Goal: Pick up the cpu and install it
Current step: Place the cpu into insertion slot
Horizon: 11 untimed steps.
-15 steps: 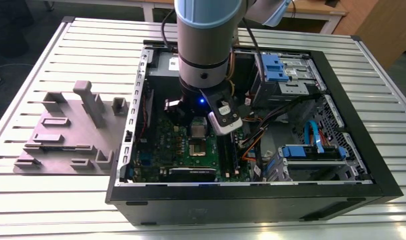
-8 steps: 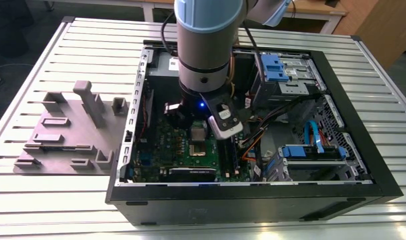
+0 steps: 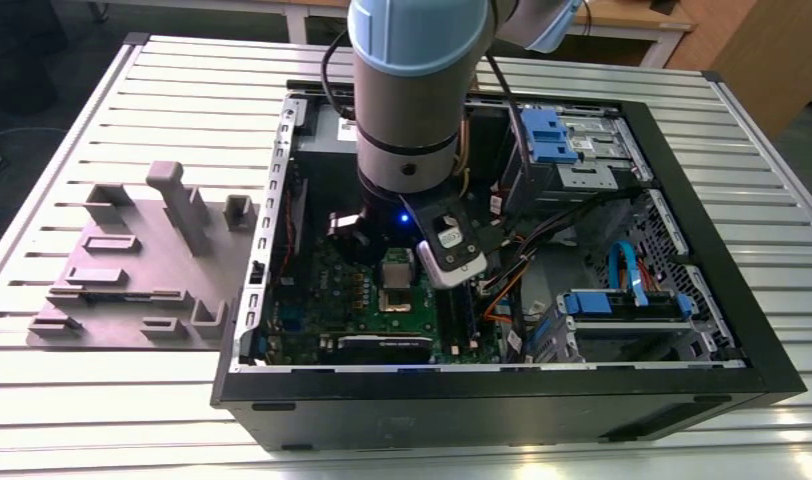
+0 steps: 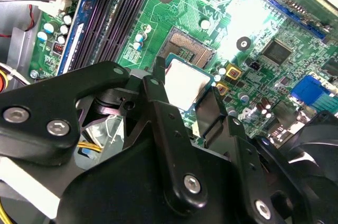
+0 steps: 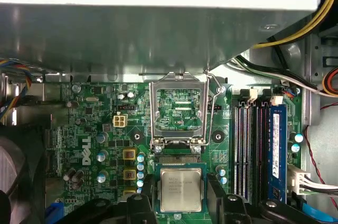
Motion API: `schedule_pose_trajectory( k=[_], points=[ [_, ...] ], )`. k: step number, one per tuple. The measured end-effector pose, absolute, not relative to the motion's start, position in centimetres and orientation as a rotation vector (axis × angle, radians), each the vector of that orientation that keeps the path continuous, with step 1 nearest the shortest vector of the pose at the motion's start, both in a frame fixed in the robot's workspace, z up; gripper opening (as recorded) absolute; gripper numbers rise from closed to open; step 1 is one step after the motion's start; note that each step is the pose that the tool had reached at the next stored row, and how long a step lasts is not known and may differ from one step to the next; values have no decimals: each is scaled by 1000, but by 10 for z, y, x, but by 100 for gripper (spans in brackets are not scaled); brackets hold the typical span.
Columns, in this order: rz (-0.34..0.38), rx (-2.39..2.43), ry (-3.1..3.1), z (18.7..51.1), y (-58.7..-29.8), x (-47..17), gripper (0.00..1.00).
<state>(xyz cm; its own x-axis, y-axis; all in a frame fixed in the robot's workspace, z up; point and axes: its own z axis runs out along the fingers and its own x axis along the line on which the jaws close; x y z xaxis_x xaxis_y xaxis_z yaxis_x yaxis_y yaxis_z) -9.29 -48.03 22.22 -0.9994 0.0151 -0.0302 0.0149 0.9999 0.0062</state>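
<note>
Gripper (image 4: 186, 85) clenched on cpu (image 5: 181, 189), gripped at opposite edges. Open socket (image 4: 191, 44) just below and past its tips, frame (image 5: 177, 109) tipped up beyond. Motherboard (image 5: 100, 129) underneath.

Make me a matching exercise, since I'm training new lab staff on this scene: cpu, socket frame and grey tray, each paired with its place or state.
Things:
1. cpu
2. socket frame
3. grey tray

Places or states:
A. lying on the slatted table, outside the case
B. held in the tool
C. flipped open on the motherboard

Pairs: 1-B, 2-C, 3-A.
</note>
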Motion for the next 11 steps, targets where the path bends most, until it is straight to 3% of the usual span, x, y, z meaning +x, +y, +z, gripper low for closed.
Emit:
schedule_pose_trajectory(
  k=[11],
  points=[
    [10, 23, 3111, 221, -480, -93, 47]
  ],
)
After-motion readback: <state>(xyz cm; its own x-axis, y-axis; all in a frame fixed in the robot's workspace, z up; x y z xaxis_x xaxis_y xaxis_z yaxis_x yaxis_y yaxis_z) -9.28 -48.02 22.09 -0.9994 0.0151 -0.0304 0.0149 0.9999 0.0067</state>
